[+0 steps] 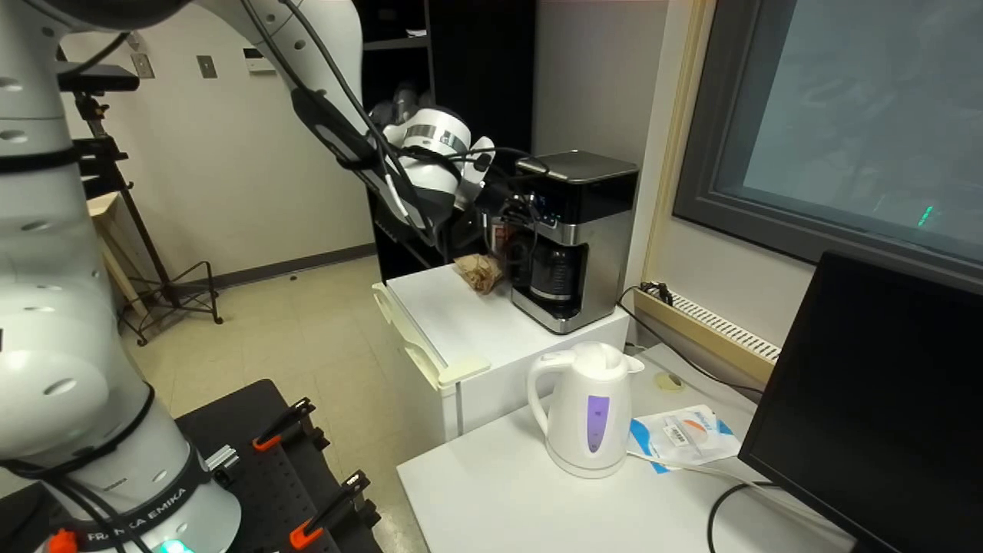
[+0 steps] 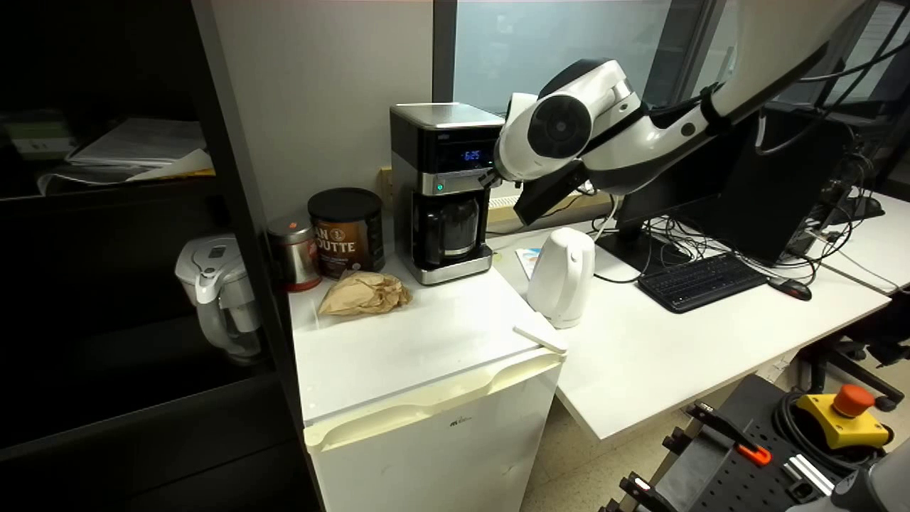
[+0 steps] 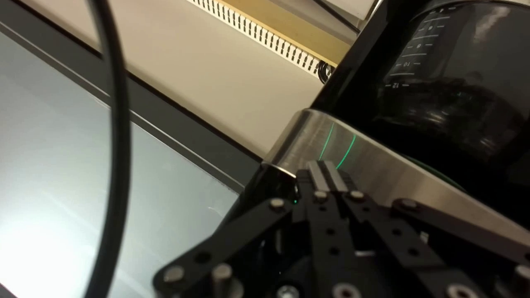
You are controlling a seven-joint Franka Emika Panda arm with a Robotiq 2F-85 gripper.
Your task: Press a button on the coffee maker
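At the back right corner of the fridge top (image 2: 426, 348), seen from the door side: coffee maker (image 2: 449, 192), upright. Boxy, grey sides, silver top plate (image 2: 448, 114), gloss black upper front, blue display (image 2: 471, 155) lit, reads like 6:25. Silver band (image 2: 458, 183) below that, green light (image 2: 439, 187) on at its left end. Carafe (image 2: 462, 227) under the band: glass, black handle (image 2: 430, 240) to the left; wrist view shows white level marks (image 3: 407, 64) upside down, contents too dark to call. Silver strip (image 2: 458, 269) along the base front. Gripper (image 3: 324, 167) clenched, fingers (image 3: 318, 177) side by side; in the wrist view the tips overlap the band, two green streaks (image 3: 348, 150) just beside them. Touching or not, can't tell. Brown paper bag (image 2: 365, 293), crumpled, lies toward the left edge of the fridge top, tin (image 2: 346, 245) just behind it, near the back edge. Kettle (image 2: 561, 279), white, upright on the desk (image 2: 640, 370) in both exterior views, near the edge beside the fridge.
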